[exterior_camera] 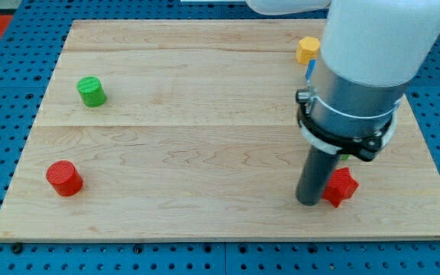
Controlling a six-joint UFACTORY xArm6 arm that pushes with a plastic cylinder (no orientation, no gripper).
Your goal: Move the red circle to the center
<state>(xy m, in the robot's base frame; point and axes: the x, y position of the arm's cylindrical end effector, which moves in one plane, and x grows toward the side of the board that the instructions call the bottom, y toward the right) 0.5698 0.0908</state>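
The red circle point(64, 178) is a short red cylinder standing near the board's bottom left corner. My tip point(308, 202) is far from it, at the view's lower right, touching or just left of a red star-shaped block point(341, 187). The dark rod rises from the tip into the grey and white arm body, which hides part of the board's right side.
A green cylinder point(92, 92) stands at the upper left. A yellow block point(307, 50), roughly hexagonal, sits near the top edge, partly behind the arm. A sliver of green point(344, 157) shows under the arm above the red star. The wooden board point(205, 130) lies on blue pegboard.
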